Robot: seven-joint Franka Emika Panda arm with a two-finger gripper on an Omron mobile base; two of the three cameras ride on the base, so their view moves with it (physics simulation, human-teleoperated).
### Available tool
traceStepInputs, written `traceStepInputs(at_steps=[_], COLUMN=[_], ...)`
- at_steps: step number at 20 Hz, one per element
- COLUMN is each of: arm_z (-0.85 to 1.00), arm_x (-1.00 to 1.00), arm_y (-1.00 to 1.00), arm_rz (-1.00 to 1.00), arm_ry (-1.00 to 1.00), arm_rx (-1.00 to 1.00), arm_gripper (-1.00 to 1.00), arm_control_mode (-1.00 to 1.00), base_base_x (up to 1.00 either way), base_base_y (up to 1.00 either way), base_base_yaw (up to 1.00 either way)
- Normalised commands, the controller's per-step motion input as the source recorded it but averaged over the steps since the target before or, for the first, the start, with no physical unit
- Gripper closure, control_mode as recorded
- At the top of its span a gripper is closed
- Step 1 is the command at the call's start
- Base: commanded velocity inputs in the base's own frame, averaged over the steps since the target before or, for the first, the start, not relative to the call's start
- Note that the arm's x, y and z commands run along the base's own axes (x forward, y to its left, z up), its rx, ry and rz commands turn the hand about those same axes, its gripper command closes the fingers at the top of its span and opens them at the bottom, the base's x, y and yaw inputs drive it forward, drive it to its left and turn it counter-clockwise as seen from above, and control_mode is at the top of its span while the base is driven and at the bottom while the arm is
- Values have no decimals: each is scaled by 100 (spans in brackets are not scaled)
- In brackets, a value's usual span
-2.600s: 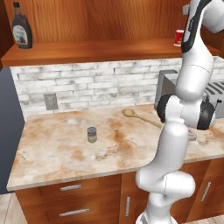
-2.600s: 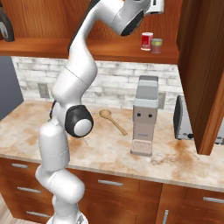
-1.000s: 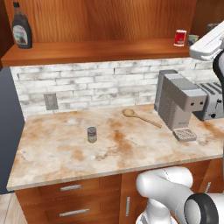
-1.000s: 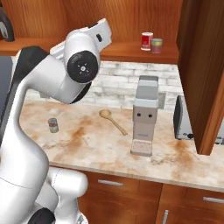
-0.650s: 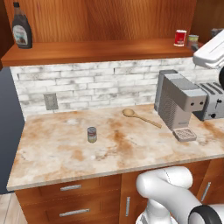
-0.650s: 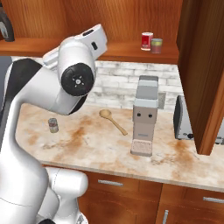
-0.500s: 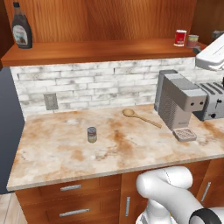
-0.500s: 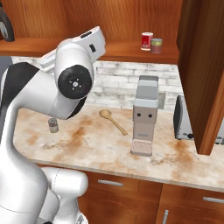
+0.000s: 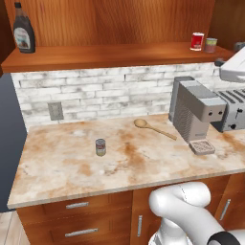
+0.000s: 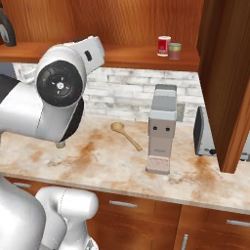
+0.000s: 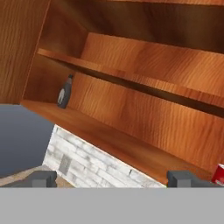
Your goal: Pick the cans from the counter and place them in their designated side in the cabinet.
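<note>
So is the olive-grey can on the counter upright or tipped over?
Upright. The olive-grey can stands on its base on the counter, with its round top facing up and its label band level, left of the wooden spoon.

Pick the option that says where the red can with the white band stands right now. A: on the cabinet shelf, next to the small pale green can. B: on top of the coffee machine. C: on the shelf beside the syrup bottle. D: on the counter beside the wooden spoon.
A: the red can stands upright on the cabinet shelf right beside the small pale green can, far from the syrup bottle at the shelf's other end.
</note>
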Motion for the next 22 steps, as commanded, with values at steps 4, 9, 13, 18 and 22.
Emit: traceStepInputs(at_steps=[4, 9, 13, 18, 22], arm_z=[-11, -30, -43, -41, -39], arm_x=[-39, -41, -46, -34, -21], arm_y=[26, 34, 31, 24, 15], arm_rz=[2, 0, 0, 0, 0], arm_ry=[20, 18, 12, 8, 5], arm_rx=[-4, -7, -3, -5, -10], arm_gripper=[-100, -100, -100, -100, -100], arm_control_mode=[-100, -100, -100, -100, -100], base_base_x=[0, 0, 0, 0, 0], base_base_y=[0, 0, 0, 0, 0], base_base_yaw=[0, 0, 0, 0, 0])
